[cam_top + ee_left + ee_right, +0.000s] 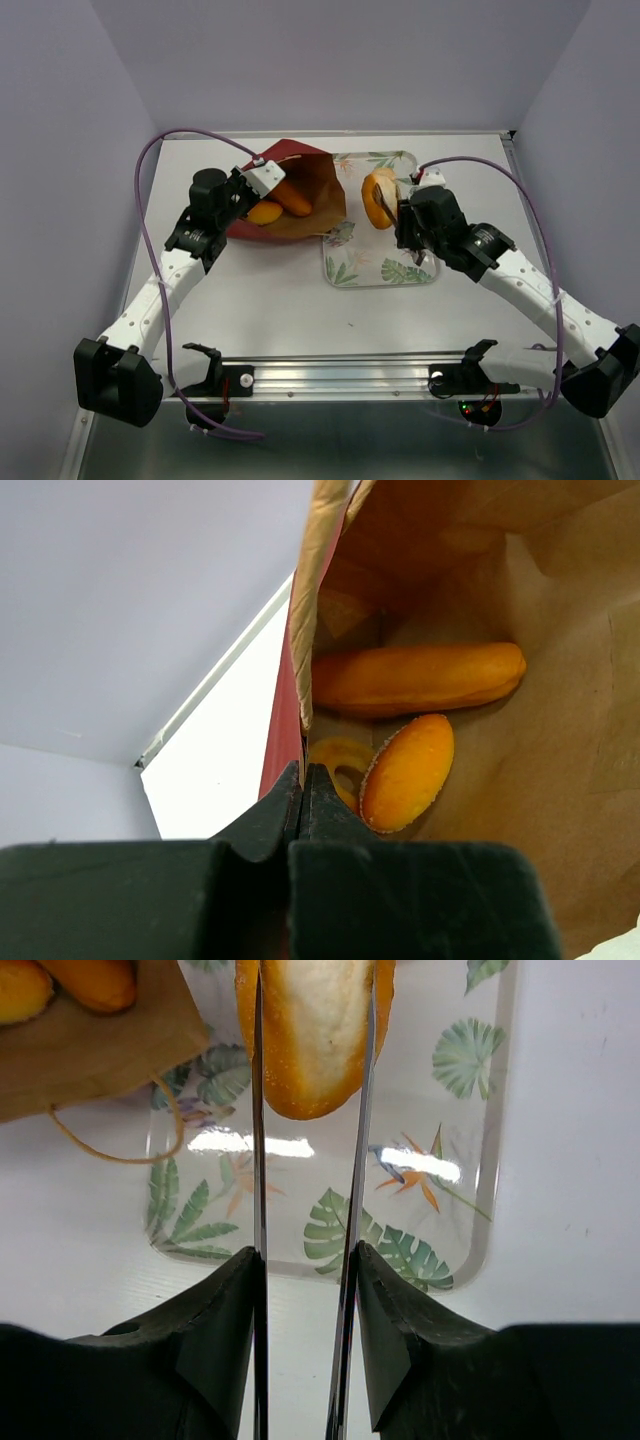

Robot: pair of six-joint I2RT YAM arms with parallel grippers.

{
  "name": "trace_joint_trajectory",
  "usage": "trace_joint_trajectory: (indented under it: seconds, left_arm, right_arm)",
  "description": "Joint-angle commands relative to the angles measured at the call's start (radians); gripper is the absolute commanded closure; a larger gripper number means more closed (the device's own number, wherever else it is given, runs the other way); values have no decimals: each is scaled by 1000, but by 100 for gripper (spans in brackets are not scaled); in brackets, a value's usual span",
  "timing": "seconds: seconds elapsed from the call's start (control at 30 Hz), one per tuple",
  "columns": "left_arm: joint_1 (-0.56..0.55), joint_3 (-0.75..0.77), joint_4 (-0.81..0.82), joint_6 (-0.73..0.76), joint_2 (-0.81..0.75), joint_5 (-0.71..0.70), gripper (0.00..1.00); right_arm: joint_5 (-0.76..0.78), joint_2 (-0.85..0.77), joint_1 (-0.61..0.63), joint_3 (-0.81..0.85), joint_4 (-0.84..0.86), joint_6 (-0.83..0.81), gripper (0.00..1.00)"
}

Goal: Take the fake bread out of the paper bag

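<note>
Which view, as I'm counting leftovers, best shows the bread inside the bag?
Left wrist: it looks into the paper bag at three pieces: loaf, bun, curved piece. Top external shows two; right wrist clips two ends.

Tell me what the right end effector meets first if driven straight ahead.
Probably the leaf-patterned rectangular tray, with the held orange-crusted bread wedge touching first. The dark red paper bag sits left of that line. Depth is unclear.

Dark red paper bag point(318, 190) lies on its side, upper centre, holding an orange loaf point(293, 201) and bun point(265, 212); a pale-faced piece point(379, 198) is held up by the right gripper just right.
</note>
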Motion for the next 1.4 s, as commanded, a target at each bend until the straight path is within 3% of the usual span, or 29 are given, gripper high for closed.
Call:
trace_joint_trajectory:
  seconds: [0.0,0.27,0.47,0.73,1.2,1.37]
  left_arm:
    - [-3,27,55,0,-46,22,100]
    - [-3,16,58,-11,-57,29,100]
    - [-3,14,60,-9,-56,31,100]
    - [-3,14,66,-12,-46,34,100]
    - [-3,30,89,6,-28,34,100]
    - [-3,37,84,2,-31,39,100]
  right_arm:
    - [-9,15,-10,-98,112,48,99]
    - [-70,86,-81,-184,206,38,99]
    - [-64,89,-81,-177,201,63,79]
    - [-19,101,-81,-126,163,65,65]
    - [50,124,-81,-54,94,46,48]
    - [48,152,-81,-62,99,51,48]
